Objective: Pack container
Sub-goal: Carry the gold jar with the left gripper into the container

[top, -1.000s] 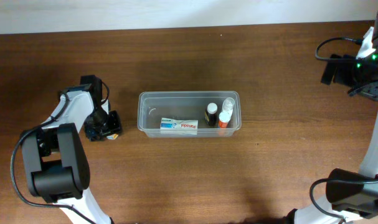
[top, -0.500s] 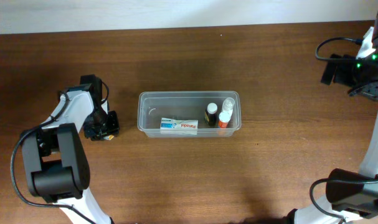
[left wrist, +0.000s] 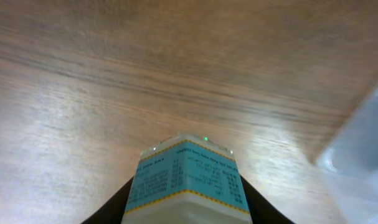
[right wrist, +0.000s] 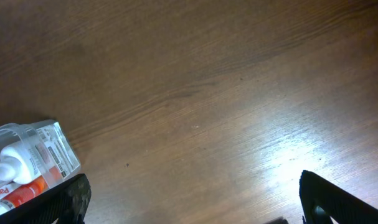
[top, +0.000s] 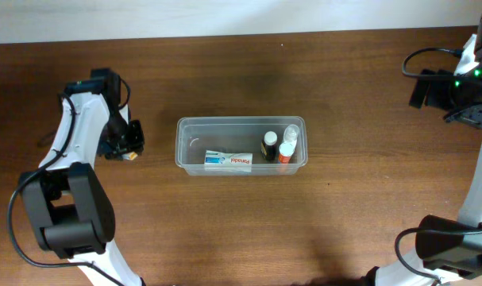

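Observation:
The container point(top: 241, 145) is a clear plastic tub at the table's middle. It holds a Panadol box point(top: 229, 160), a dark bottle point(top: 270, 145), a white bottle and an orange bottle with a white cap. My left gripper point(top: 123, 143) is left of the container, shut on a small teal-and-white box point(left wrist: 187, 180), which it holds above the wood. The container's blurred corner shows at the right of the left wrist view point(left wrist: 363, 155). My right gripper point(right wrist: 195, 208) is open and empty, far to the back right point(top: 423, 89). The container's end with the white bottle shows at the lower left of its view point(right wrist: 33, 155).
The brown wooden table point(top: 241, 230) runs to a white wall at the back. Cables hang by the right arm point(top: 419, 59).
My left gripper has risen and moved back and a little left with the small box in it. The right arm and the container have not moved.

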You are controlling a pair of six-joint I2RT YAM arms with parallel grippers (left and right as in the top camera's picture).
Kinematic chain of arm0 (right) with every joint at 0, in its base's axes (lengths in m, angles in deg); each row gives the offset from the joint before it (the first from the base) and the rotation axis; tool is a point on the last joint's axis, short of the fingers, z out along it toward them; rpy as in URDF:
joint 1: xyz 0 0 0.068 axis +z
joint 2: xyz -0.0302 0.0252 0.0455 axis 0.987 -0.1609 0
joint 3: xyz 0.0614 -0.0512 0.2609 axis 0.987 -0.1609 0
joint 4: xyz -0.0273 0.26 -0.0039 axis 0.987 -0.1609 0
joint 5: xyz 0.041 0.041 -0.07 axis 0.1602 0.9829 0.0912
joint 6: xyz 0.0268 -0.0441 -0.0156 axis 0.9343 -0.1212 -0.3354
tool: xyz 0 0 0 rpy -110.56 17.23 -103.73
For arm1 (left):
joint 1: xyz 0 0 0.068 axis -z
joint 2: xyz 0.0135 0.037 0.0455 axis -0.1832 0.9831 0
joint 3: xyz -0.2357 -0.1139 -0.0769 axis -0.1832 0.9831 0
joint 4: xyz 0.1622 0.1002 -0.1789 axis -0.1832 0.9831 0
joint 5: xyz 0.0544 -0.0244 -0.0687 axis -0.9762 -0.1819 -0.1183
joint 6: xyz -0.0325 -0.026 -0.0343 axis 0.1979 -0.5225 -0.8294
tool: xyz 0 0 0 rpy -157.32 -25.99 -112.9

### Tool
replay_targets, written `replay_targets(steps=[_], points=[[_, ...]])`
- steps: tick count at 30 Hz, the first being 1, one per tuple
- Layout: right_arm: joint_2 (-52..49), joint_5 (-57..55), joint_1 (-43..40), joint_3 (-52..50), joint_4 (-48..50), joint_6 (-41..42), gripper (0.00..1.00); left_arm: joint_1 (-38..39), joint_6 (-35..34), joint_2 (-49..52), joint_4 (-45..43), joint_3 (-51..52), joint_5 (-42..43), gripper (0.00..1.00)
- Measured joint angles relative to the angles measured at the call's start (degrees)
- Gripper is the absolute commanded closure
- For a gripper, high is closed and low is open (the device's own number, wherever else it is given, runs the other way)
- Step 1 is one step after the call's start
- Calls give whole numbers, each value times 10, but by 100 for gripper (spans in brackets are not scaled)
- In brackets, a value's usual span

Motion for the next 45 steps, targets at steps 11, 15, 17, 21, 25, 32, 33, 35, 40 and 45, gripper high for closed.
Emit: replay_targets(steps=[11,15,17,21,25,32,33,35,40,45], points=[[0,0,0,0,0,0,2,95,0,0,97,-169,-1,59],[0,0,0,0,0,0,2,141,0,0,104,-183,-1,59],[0,0,0,0,0,0,2,163,-3,0,106,-183,-1,59],[0,0,0,0,0,0,2,208,-16,0,101,-183,-1,59],[0,0,0,0,0,0,2,242,-39,0,75,-183,-1,59],[0,0,0,0,0,0,2,271,-91,2,51,-183,-2,59],[0,0,0,0,0,0,2,273,-102,6,49,-182,-2,59],[0,0,0,0,0,0,2,274,-113,12,44,-179,-2,59],[0,0,0,0,0,0,2,274,-133,43,40,-158,-2,59],[0,0,0,0,0,0,2,274,-152,75,38,-149,-2,59]])
